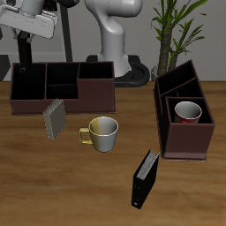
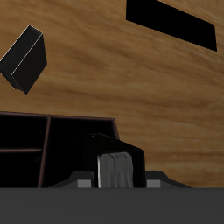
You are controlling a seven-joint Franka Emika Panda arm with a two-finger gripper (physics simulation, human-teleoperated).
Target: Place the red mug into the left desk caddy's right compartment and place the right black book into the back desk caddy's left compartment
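The back desk caddy (image 1: 62, 104) stands broadside at the rear. My gripper (image 1: 24, 48) hangs above its end compartment, the one farthest from the left desk caddy (image 1: 185, 146). It is shut on the right black book (image 1: 24, 69), which hangs upright and edge-on, its lower end down at the caddy's rim. In the wrist view the held book (image 2: 105, 144) shows pale page edges between my fingers, just over the caddy's dark compartments (image 2: 79, 122). The red mug (image 1: 187, 111) stands upright inside the left desk caddy, in the compartment nearer the table's front edge.
A second black book (image 1: 146, 177) stands near the table's front edge. A whitish-grey mug (image 1: 101, 132) with a yellow handle sits mid-table, and a small grey book (image 1: 55, 117) (image 2: 24, 59) stands just in front of the back caddy. A potted plant (image 1: 177, 35) rises behind the left caddy.
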